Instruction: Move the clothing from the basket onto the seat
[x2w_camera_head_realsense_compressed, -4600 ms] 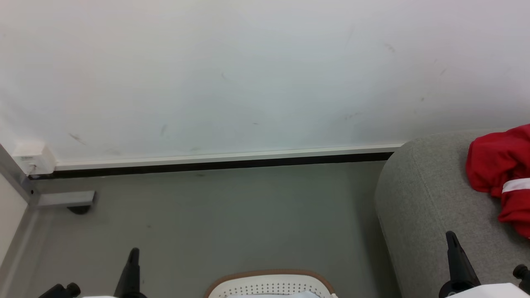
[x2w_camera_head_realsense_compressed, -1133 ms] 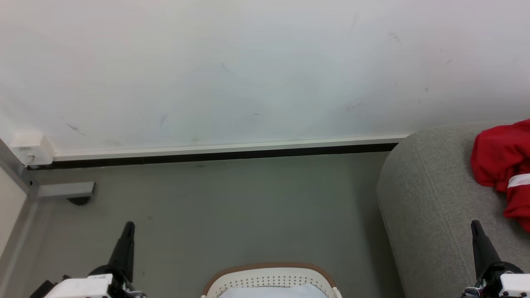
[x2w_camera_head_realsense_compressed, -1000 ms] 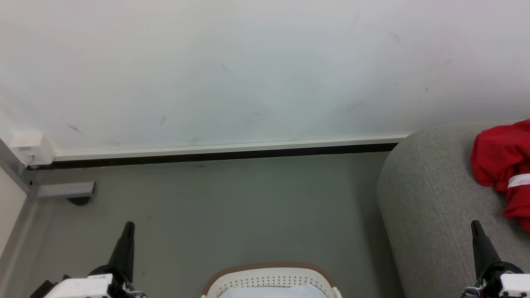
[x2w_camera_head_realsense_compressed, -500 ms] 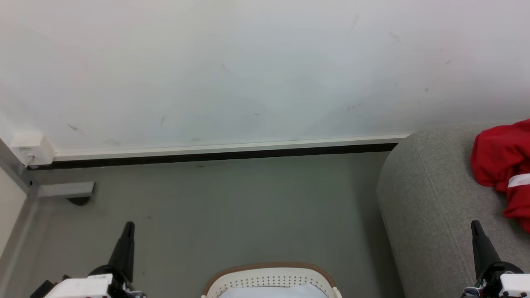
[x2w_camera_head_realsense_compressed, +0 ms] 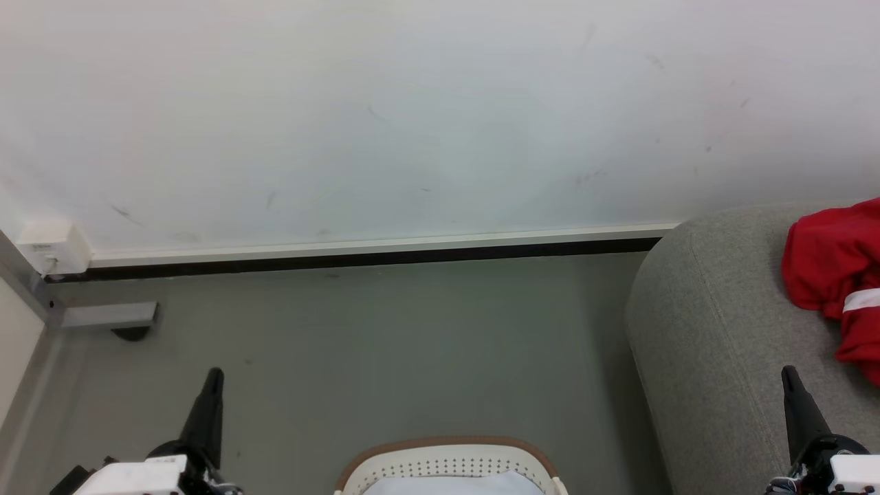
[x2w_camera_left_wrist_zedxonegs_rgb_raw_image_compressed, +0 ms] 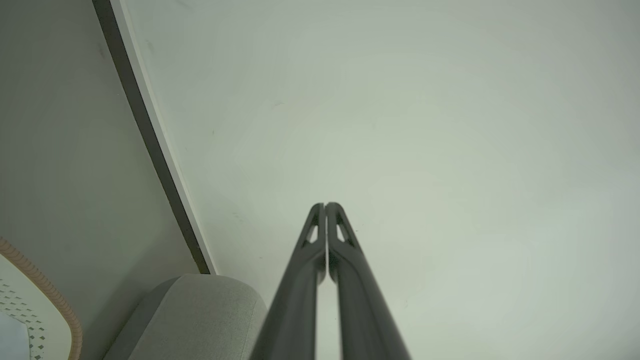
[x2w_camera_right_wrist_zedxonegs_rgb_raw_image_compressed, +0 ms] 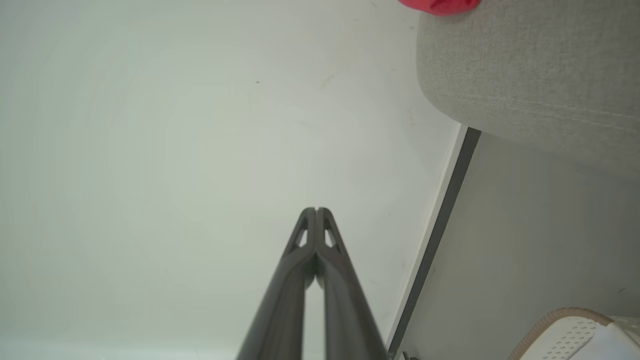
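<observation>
Both of your tools are empty and fully narrow. The left tool [x2w_camera_left_wrist_zedxonegs_rgb_raw_image_compressed: 325,206] has its two fingers pressed together at the tips and points at the bare wall [x2w_camera_head_realsense_compressed: 412,124]. The right tool [x2w_camera_right_wrist_zedxonegs_rgb_raw_image_compressed: 316,210] is the same, closed on nothing. In the head view they sit low at either side, the left one against the floor [x2w_camera_head_realsense_compressed: 385,344] and the right one against the seat [x2w_camera_head_realsense_compressed: 708,323].

The clothing [x2w_camera_head_realsense_compressed: 828,271], red with a white band, lies bunched on the seat at the far right, well apart from both tools. The basket [x2w_camera_head_realsense_compressed: 447,448] stands on the floor between the tools, at the near edge of the head view, left of the seat and near it. You can see its far wall and rim. A pale surface shows inside and no red, but you cannot tell from here whether anything lies lower down.

I judge you are between carries: one piece is on the seat and nothing is in hand. Your next move calls for tilting down to look into the basket. If there is red fabric in it, open one tool wide, lower it in and pinch a thick fold. Then lift clear of the rim before swinging right to the seat.
</observation>
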`<state>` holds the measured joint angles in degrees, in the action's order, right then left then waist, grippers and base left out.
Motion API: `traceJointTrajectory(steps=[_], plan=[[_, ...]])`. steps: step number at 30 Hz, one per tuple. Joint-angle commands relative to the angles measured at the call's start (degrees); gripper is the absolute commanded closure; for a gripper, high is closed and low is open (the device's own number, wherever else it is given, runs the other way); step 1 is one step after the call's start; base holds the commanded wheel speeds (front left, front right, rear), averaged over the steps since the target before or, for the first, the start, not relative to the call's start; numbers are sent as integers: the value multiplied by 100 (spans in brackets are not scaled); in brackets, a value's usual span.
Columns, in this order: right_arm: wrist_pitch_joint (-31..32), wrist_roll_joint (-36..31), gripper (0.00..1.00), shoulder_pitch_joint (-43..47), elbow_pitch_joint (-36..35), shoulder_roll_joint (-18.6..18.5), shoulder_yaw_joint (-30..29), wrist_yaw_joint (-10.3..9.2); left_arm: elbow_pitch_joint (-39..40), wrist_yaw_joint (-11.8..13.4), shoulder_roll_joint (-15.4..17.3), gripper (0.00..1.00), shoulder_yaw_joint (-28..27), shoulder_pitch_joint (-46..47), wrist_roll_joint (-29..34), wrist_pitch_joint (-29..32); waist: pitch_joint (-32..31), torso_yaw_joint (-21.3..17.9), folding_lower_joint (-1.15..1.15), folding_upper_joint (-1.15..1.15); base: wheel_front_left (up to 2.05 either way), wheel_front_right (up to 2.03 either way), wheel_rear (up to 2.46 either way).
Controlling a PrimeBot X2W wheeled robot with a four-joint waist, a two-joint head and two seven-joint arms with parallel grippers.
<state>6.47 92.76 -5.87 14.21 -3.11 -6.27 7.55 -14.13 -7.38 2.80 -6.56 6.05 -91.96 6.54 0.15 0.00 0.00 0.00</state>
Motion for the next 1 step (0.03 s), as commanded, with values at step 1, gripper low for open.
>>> traceJointTrajectory(steps=[1], plan=[[-3,-31,100,-72,-28,10,-26,-12,-1,-28,8,100,-12,54,-79,22,0,0,0,0,0,0,0]])
